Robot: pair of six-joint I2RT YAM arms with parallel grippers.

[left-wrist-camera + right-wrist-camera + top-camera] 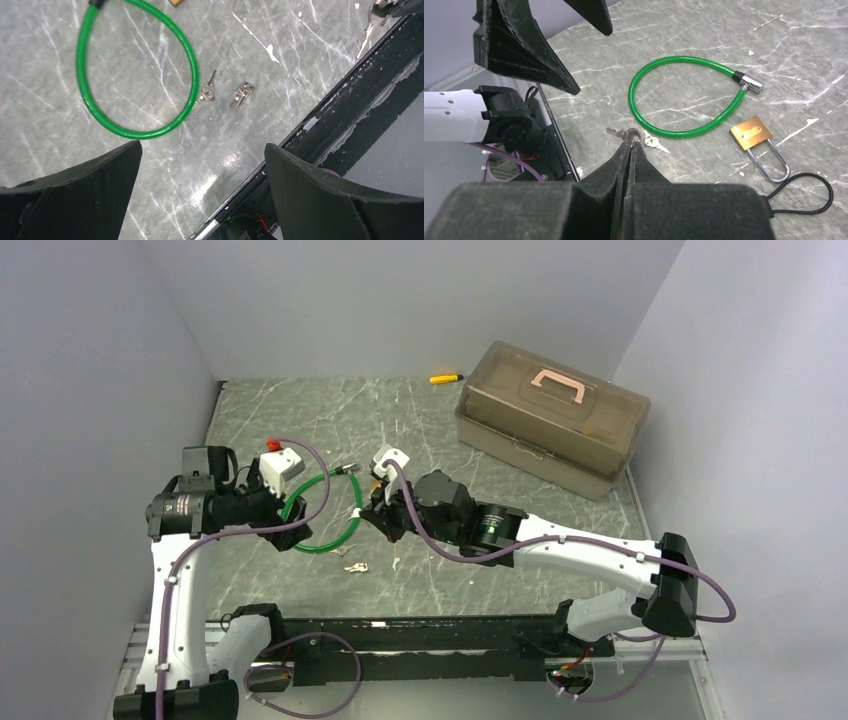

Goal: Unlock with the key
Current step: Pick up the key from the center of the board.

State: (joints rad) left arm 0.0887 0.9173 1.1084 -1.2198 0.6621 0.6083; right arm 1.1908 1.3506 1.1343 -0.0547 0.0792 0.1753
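Note:
My right gripper [632, 141] is shut on a small silvery key [618, 132]; its ring head is pinched at the fingertips and its blade sticks out to the left. The same key hangs at the top right of the left wrist view [371, 24]. The brass padlock [751, 133] lies flat on the table, its shackle away from me, behind the gripper and apart from it. More small keys [207, 92] [242, 94] lie on the table beside a green cable loop [186, 55]. My left gripper [202, 150] is open and empty above the table.
A black cord loop [811, 200] lies just right of the padlock. A brown translucent toolbox [550, 420] stands at the back right and a yellow-and-black tool [446, 379] at the back wall. The black base rail [420, 640] runs along the near edge.

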